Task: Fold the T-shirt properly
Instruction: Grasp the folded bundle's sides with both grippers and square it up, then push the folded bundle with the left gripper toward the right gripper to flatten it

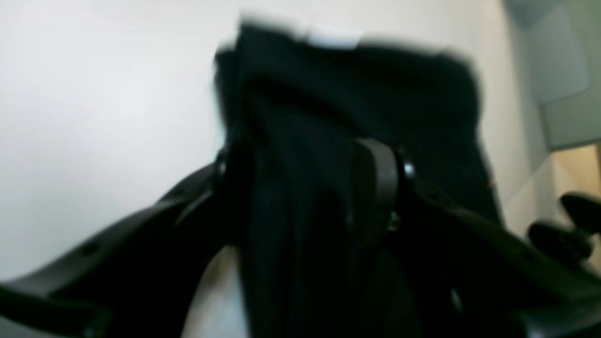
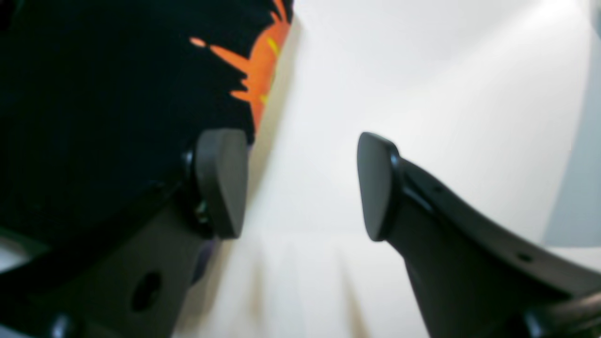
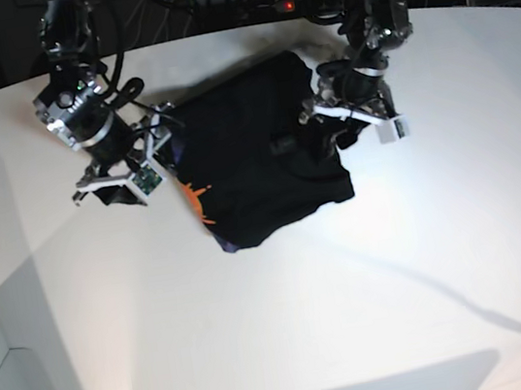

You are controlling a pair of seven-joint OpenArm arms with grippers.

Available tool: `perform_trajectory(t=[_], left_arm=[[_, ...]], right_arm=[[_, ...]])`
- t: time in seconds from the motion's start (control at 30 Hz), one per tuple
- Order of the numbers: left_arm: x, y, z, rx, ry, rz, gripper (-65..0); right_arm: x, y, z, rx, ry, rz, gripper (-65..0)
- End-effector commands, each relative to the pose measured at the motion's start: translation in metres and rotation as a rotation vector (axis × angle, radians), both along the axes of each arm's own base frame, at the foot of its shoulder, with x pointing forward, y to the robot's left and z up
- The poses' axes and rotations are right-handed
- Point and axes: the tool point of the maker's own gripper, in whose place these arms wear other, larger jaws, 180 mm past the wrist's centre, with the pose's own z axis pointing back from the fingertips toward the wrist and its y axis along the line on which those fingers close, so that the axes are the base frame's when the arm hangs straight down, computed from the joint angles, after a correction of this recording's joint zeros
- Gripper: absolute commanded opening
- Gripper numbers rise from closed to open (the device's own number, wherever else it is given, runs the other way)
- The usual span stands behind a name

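One T-shirt (image 3: pixel 255 157), black, bunched on the white table (image 3: pixel 281 329) between both arms. Left gripper (image 1: pixel 310 183): jaws part open around a gathered fold at the shirt's edge. Right gripper (image 2: pixel 300 185): jaws apart, empty, just beside the orange print (image 2: pixel 260 65). Advice: close the left jaws on the fold, then carry it across evenly, keeping edges aligned.

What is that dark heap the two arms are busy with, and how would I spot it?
Look at the big white table, toward its far edge between the two arms. The black T-shirt lies bunched there, the left gripper part open at its cloth. An orange print on one edge marks it out.
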Motion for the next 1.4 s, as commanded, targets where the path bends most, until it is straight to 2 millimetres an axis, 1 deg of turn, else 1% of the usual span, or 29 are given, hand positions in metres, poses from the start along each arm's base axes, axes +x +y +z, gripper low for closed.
perform_trajectory(t=[0.0, 0.07, 0.23, 0.33, 0.43, 0.73, 0.83, 0.9, 0.93, 0.97, 1.17, 1.27, 1.3, 1.37], left_arm=[[0.004, -0.001, 0.008, -0.009, -0.036, 0.002, -32.6], [0.000, -0.001, 0.002, -0.012, -0.019, 0.006, -32.6], [-0.006, -0.008, -0.011, -0.039, 0.022, 0.017, -32.6], [-0.008, -0.012, -0.013, -0.056, 0.032, 0.025, -32.5], [-0.015, -0.012, -0.016, -0.060, 0.044, 0.034, -32.5], [-0.019, -0.013, -0.029, -0.064, 0.079, 0.037, -32.5], [-0.022, -0.016, -0.039, -0.070, 0.107, 0.033, -32.8], [-0.019, -0.017, -0.041, -0.072, 0.110, 0.030, -33.7], [-0.019, -0.017, -0.045, -0.073, 0.120, 0.028, -36.2], [-0.018, -0.017, -0.047, -0.074, 0.124, 0.029, -40.0], [-0.011, -0.014, -0.066, -0.067, 0.165, 0.026, -64.9], [-0.006, -0.010, -0.071, -0.044, 0.176, 0.003, -64.4], [-0.004, -0.015, -0.073, -0.038, 0.190, -0.033, -64.8], [0.005, -0.015, -0.072, -0.006, 0.201, -0.102, -65.0]], right_arm=[[0.005, 0.004, 0.011, 0.022, -0.043, 0.009, -27.7], [0.005, 0.004, 0.011, 0.022, -0.043, 0.009, -27.7], [0.005, 0.011, 0.012, 0.021, -0.044, 0.036, -27.7], [0.005, 0.012, 0.011, 0.019, -0.042, 0.036, -27.7], [0.005, 0.012, 0.011, 0.019, -0.042, 0.036, -27.7], [0.004, 0.011, 0.011, 0.016, -0.040, 0.034, -27.7], [0.004, 0.011, 0.011, 0.016, -0.040, 0.034, -27.7], [0.004, 0.011, 0.011, 0.016, -0.040, 0.034, -27.7], [0.004, 0.011, 0.011, 0.016, -0.040, 0.034, -27.7], [0.004, 0.011, 0.011, 0.016, -0.040, 0.034, -27.7], [0.005, 0.008, 0.012, 0.012, -0.043, 0.028, -27.7], [0.005, 0.008, 0.013, 0.012, -0.048, 0.028, -27.7], [0.005, 0.008, 0.014, 0.011, -0.049, 0.027, -27.7], [0.007, -0.001, 0.015, 0.004, -0.054, 0.005, -27.7]])
